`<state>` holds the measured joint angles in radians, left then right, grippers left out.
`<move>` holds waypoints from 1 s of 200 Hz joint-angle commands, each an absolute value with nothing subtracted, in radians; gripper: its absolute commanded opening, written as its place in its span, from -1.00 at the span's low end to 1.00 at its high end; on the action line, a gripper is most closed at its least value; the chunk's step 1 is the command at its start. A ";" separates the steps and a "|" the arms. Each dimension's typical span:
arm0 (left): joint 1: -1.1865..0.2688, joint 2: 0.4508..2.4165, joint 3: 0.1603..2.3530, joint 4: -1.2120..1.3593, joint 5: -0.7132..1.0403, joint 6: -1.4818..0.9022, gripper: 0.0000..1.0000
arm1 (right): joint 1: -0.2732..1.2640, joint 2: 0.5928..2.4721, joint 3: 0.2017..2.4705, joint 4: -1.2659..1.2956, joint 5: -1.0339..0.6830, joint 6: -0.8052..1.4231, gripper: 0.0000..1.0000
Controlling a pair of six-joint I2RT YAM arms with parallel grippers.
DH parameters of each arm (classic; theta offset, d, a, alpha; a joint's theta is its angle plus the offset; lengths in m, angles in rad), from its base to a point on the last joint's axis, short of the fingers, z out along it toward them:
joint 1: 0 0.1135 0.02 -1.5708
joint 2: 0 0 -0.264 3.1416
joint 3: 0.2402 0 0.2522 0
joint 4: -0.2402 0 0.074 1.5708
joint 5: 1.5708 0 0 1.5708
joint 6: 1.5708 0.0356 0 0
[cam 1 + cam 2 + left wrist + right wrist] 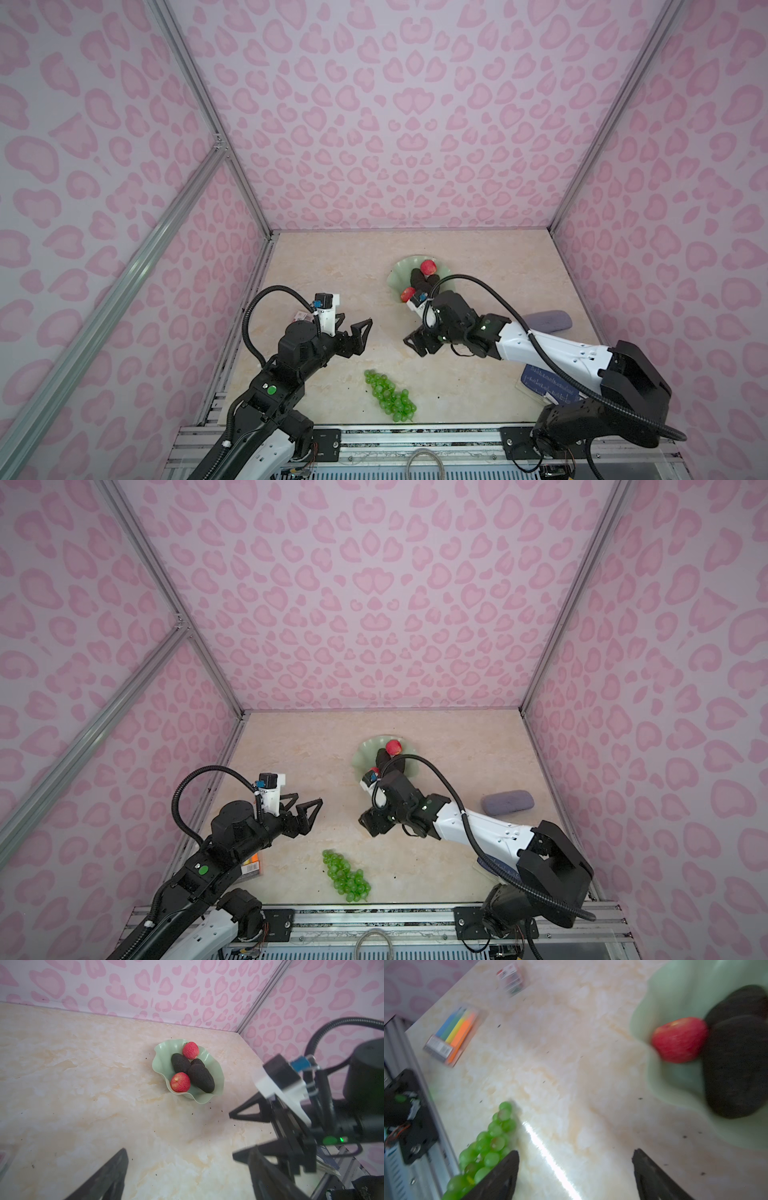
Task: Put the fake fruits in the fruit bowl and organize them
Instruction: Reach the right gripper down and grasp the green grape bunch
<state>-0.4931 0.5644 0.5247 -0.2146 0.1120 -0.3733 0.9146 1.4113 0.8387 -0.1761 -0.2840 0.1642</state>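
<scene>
The pale green fruit bowl (397, 272) (362, 750) (161, 1053) (675, 991) stands at the back middle of the table. In it lie two red fruits (190, 1050) (180, 1082) and three black avocados (180, 1063) (201, 1078) (197, 1061). A bunch of green grapes (390, 395) (347, 875) (488, 1145) lies on the table near the front edge. My right gripper (409, 341) (365, 823) (575, 1150) (232, 1134) hangs open and empty between bowl and grapes. My left gripper (356, 322) (309, 798) (188, 1150) is open and empty, left of it.
A grey-lavender case (546, 321) (507, 802) lies at the right, and a blue booklet (544, 380) lies under the right arm. A pack of coloured markers (452, 1036) (253, 864) and a small box (510, 977) (302, 318) sit at the left. A metal rail (374, 434) borders the front.
</scene>
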 commanded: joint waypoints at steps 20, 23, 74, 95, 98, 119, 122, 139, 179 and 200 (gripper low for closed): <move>-0.494 0.553 0.516 -0.199 0.118 -0.381 0.82 | 1.080 1.384 0.764 -0.125 -0.368 0.103 0.74; -0.494 0.551 0.516 -0.199 0.118 -0.380 0.82 | 1.089 1.386 0.763 -0.128 -0.368 0.100 0.74; -0.494 0.537 0.514 -0.199 0.120 -0.385 0.82 | 1.171 1.459 0.797 -0.196 -0.362 0.021 0.77; -0.494 0.527 0.513 -0.204 0.122 -0.391 0.82 | 1.179 1.506 0.820 -0.217 -0.370 0.007 0.76; -0.494 0.525 0.513 -0.205 0.121 -0.392 0.82 | 1.179 1.511 0.822 -0.217 -0.370 0.005 0.75; -0.494 0.507 0.512 -0.214 0.117 -0.398 0.82 | 1.186 1.540 0.833 -0.223 -0.363 -0.003 0.71; -0.494 0.506 0.511 -0.213 0.116 -0.399 0.82 | 1.185 1.544 0.835 -0.225 -0.360 -0.003 0.70; -0.494 0.495 0.511 -0.218 0.113 -0.400 0.82 | 1.186 1.578 0.855 -0.246 -0.350 -0.002 0.68; -0.494 0.483 0.512 -0.223 0.110 -0.403 0.82 | 1.187 1.654 0.908 -0.288 -0.353 -0.003 0.59; -0.494 0.483 0.512 -0.226 0.110 -0.403 0.82 | 1.186 1.710 0.946 -0.313 -0.353 0.000 0.45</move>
<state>-0.4931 0.4850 0.5140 -0.2306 0.1112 -0.3988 1.1866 1.6650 0.9180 -0.2623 -0.3626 0.0040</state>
